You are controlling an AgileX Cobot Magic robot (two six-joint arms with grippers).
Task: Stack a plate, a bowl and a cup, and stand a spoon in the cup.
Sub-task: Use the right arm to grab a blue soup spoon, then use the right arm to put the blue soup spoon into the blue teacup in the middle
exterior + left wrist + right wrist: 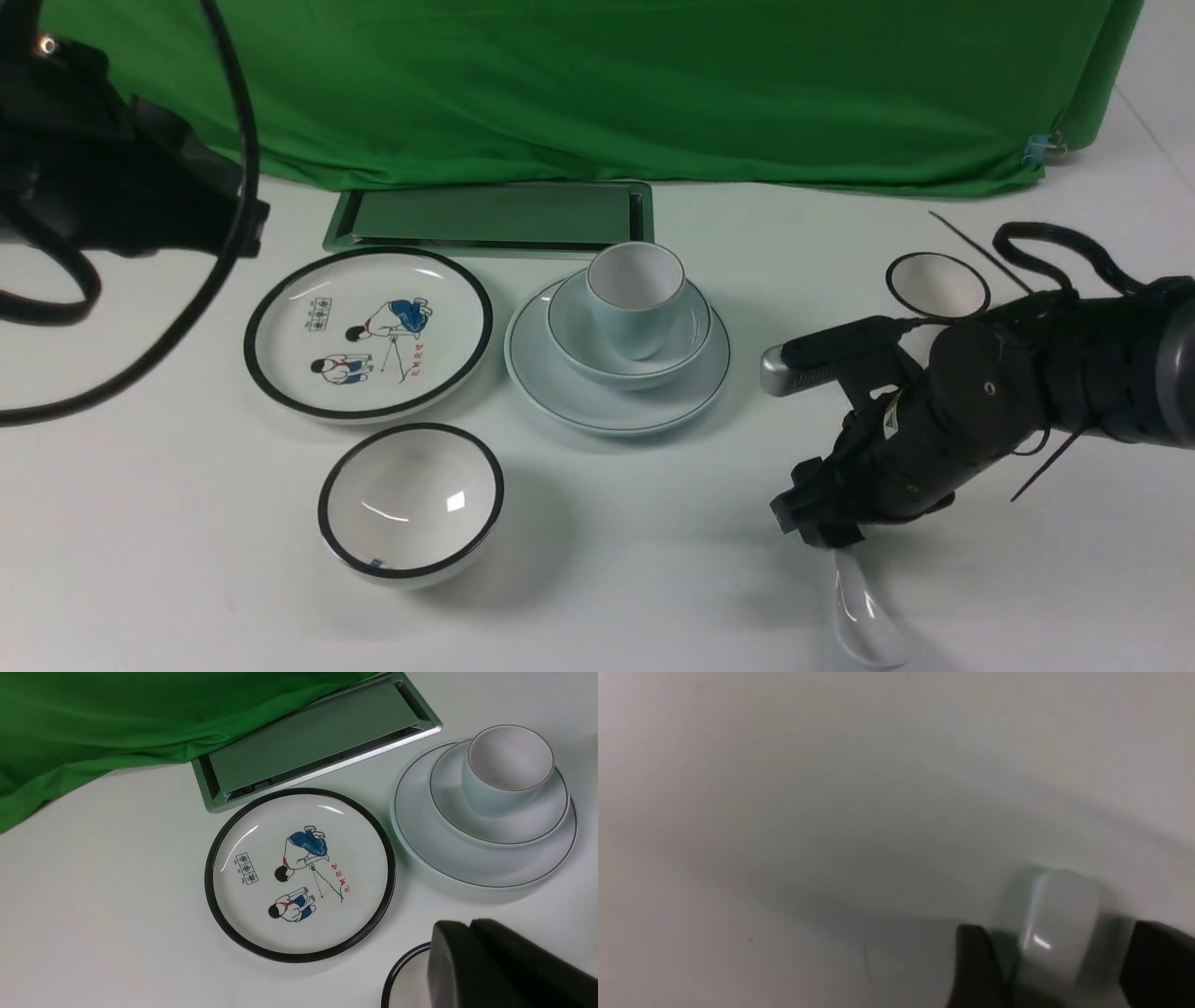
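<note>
The pale blue plate lies mid-table with the bowl on it and the cup upright in the bowl. A glossy white spoon lies flat on the table at the near right. My right gripper is down over its handle, jaws open on either side of it with gaps showing. My left gripper is shut and empty, hovering above the table at the far left.
A cartoon plate with a thick black rim lies left of the stack. In front of it sits a black-rimmed bowl. A white black-rimmed cup stands behind my right arm. A metal tray and green cloth are at the back.
</note>
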